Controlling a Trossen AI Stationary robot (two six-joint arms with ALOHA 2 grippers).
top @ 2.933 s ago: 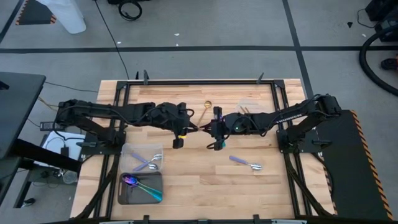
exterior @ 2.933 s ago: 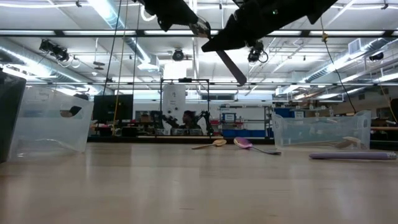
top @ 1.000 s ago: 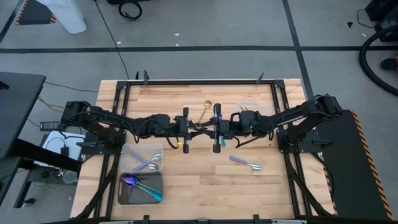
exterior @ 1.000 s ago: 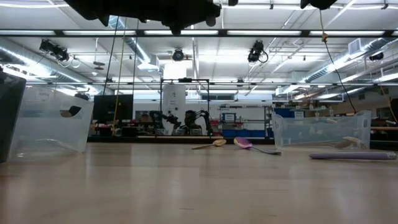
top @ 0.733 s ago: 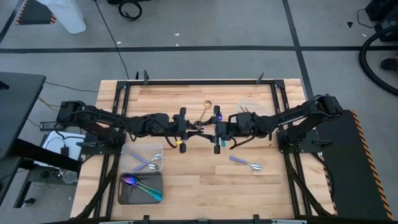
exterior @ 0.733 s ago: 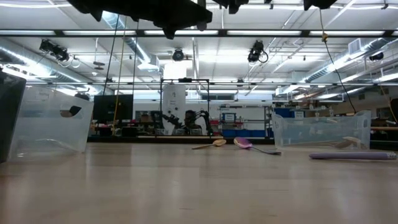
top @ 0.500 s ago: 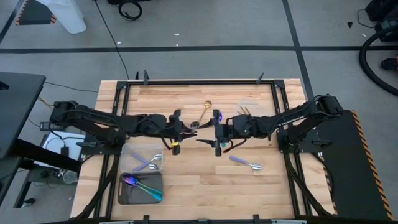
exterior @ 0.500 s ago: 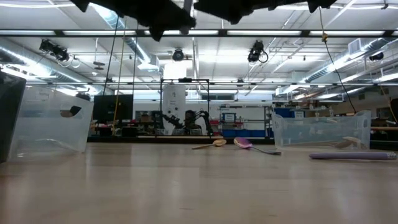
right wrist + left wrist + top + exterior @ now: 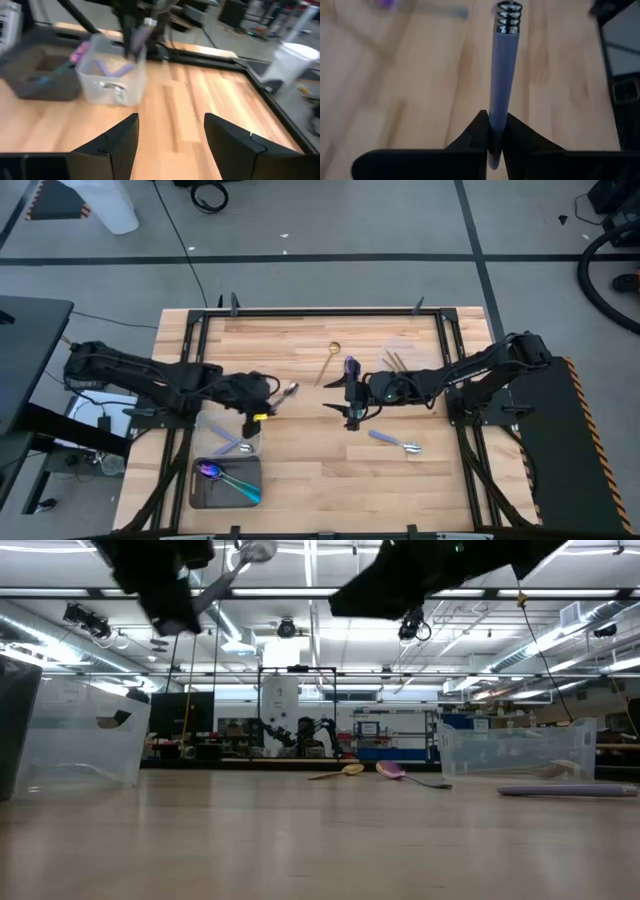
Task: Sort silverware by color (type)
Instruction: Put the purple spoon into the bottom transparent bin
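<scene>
My left gripper (image 9: 270, 403) is shut on a utensil with a lavender handle and a silver head (image 9: 290, 390), held in the air above the table's left half, just far of the clear tray (image 9: 207, 423). The utensil also shows in the low view (image 9: 232, 568). My right gripper (image 9: 346, 396) hangs open and empty over the table's middle; its fingers stand wide apart in its wrist view (image 9: 171, 121). A gold spoon (image 9: 329, 361) and a lavender-handled spoon (image 9: 392, 441) lie flat on the table. My left gripper pinches the utensil's lavender handle (image 9: 496, 114) between its two fingers, near the handle's free end. The fingers come from the table's left, and the utensil sticks out forward beyond them, its ringed silver neck (image 9: 507, 12) away from the gripper. The utensil is lifted clear of the table and slants upward.
The clear tray at the near left holds lavender utensils (image 9: 232, 444). A dark grey tray (image 9: 198, 492) nearer the front edge holds iridescent ones (image 9: 225, 478). A second clear tray (image 9: 407, 344) with gold utensils (image 9: 394, 360) stands far right of the middle.
The two grippers stood close together over the middle with the utensil between them. My left gripper has since drawn away toward the table's left and a little nearer, carrying the lavender-handled utensil. My right gripper has stayed near the middle, now without it.
</scene>
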